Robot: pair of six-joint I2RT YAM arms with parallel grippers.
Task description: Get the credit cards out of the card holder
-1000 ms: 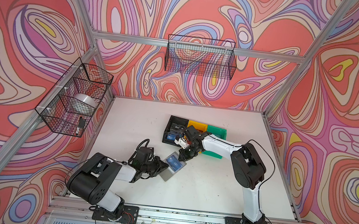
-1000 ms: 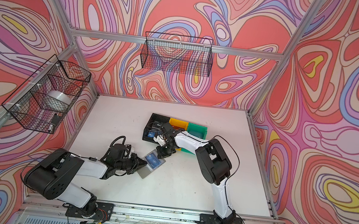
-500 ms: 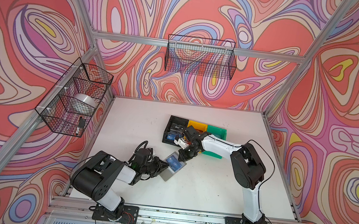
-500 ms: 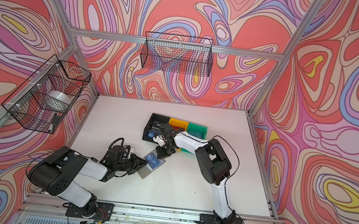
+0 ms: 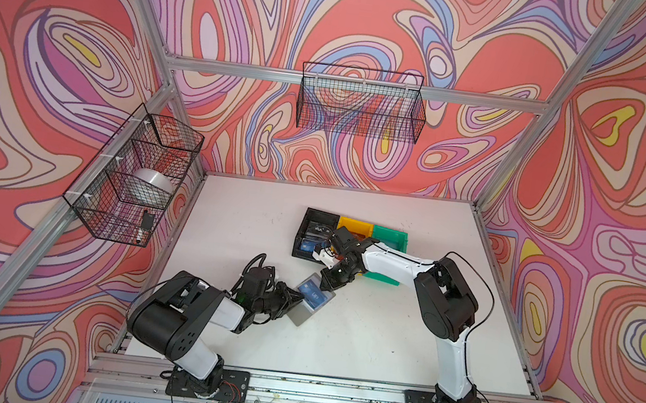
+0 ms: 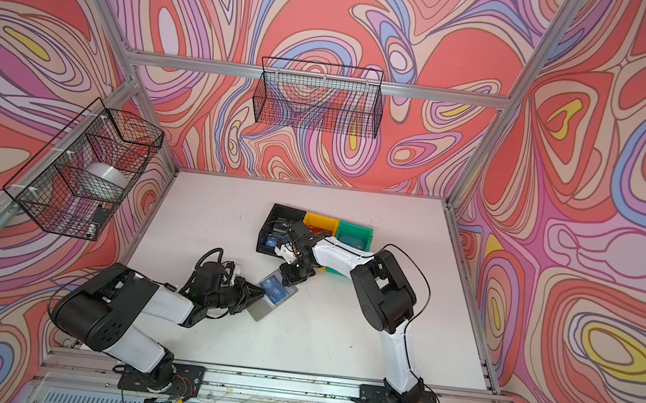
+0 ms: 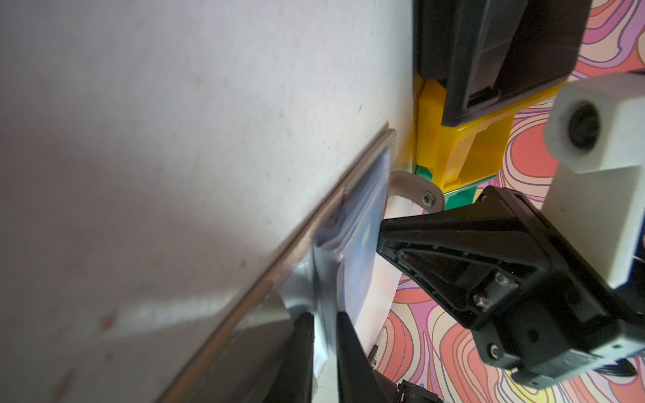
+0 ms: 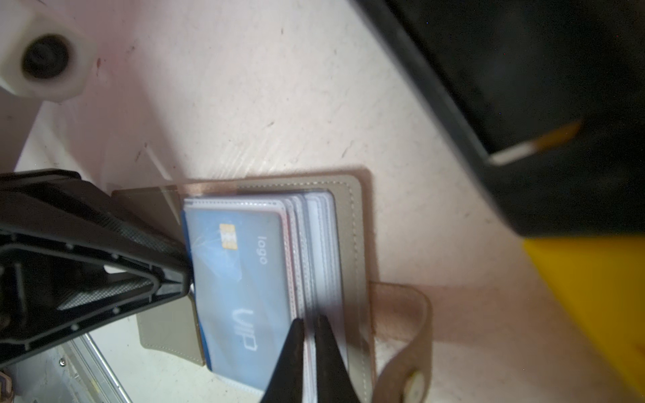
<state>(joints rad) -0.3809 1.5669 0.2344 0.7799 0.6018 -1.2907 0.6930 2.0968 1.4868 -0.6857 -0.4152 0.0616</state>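
Observation:
The grey card holder (image 5: 299, 316) lies open on the white table, in front of the bins, and shows in both top views (image 6: 262, 313). A blue credit card (image 8: 241, 279) marked VIP sits in its top clear sleeve. My left gripper (image 7: 323, 322) is part open around the clear sleeve's edge at the holder's near-left side (image 5: 296, 297). My right gripper (image 8: 309, 324) is shut on a thin edge among the stacked sleeves, beside the blue card, at the holder's far side (image 5: 325, 284). Whether that edge is a card or a sleeve I cannot tell. The snap tab (image 8: 408, 349) sticks out beside it.
A black bin (image 5: 301, 229) with a few cards in it, a yellow bin (image 5: 354, 226) and a green bin (image 5: 390, 238) stand side by side just behind the holder. Wire baskets hang on the back wall (image 5: 360, 102) and the left wall (image 5: 136, 175).
The left arm's elbow has shifted a little. Both grippers and the card holder stay where they were.

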